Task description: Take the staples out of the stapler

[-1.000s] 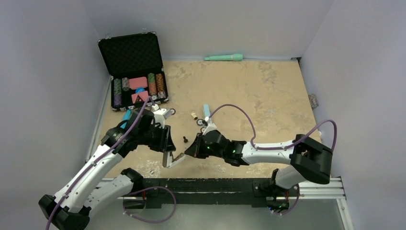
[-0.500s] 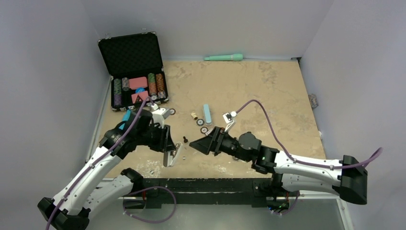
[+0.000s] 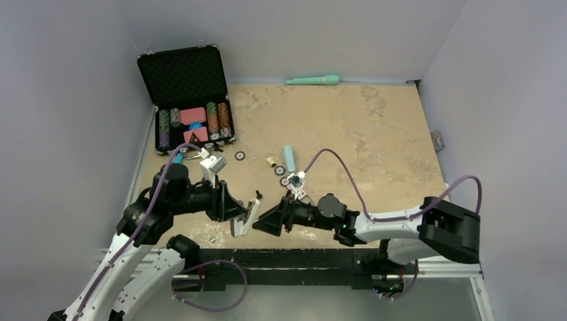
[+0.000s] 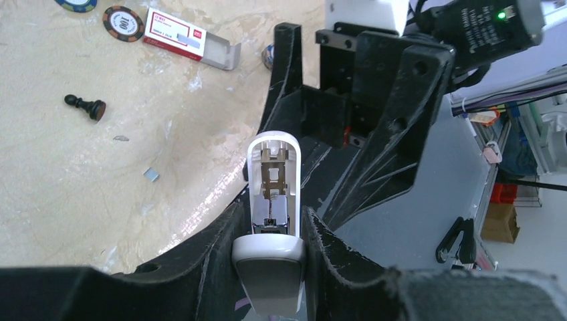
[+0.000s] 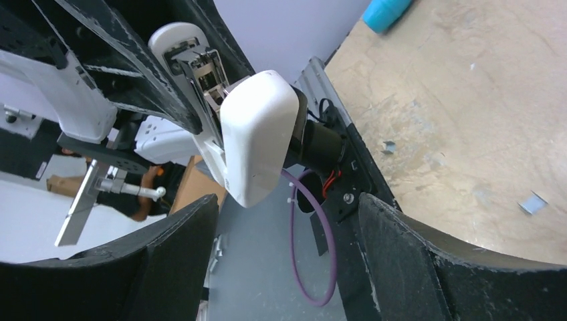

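Stapler (image 4: 271, 200) hinged open, aloft over the near table edge, clamped between the left gripper (image 3: 235, 208) fingers. Right gripper (image 3: 266, 221) spread wide just beside it, holding nothing. Judged: staples not yet drawn; next calls for a fine pinch inside the channel. Grey walls, tan table (image 3: 374, 134), poker case (image 3: 190, 100), staple box (image 4: 177, 45), pawn (image 4: 85, 105).

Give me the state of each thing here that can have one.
stapler: swung open, magazine exposed, held in the air.
left gripper: shut on the stapler.
right gripper: open, pointed at the stapler.
poker chip case: lid open.
staple box: tray slid partly out.
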You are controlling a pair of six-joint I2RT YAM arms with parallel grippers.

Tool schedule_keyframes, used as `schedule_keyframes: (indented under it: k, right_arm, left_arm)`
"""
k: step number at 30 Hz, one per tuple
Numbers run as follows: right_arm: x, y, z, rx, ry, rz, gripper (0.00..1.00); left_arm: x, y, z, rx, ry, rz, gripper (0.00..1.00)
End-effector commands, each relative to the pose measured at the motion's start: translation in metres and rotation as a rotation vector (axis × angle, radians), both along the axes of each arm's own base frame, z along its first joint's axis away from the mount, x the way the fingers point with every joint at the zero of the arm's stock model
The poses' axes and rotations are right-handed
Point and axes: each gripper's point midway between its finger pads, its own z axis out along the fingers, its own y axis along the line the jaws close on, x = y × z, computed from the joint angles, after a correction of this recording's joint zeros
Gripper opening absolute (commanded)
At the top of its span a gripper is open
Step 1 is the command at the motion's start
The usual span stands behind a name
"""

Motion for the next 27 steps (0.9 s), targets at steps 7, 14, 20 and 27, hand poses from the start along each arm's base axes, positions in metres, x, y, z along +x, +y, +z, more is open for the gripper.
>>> schedule_keyframes:
  k: [7, 14, 20, 27]
  right_arm:
    - [-0.017, 0.037, 0.069, 0.301, -0.23, 0.164, 0.79]
    - [-0.033, 0.053, 0.075, 0.392, -0.247, 0.272, 0.75]
    - [-0.039, 0.063, 0.072, 0.398, -0.235, 0.299, 0.7]
    - [-0.043, 0.068, 0.07, 0.401, -0.223, 0.321, 0.56]
  left_arm:
    - [0.005, -0.002, 0.02, -0.078, -0.087, -0.013, 0.0]
    - [0.007, 0.0, 0.022, -0.082, -0.097, 0.007, 0.0]
    - [0.007, 0.001, 0.023, -0.087, -0.106, 0.012, 0.0]
    - [0.007, 0.002, 0.023, -0.086, -0.106, 0.017, 0.0]
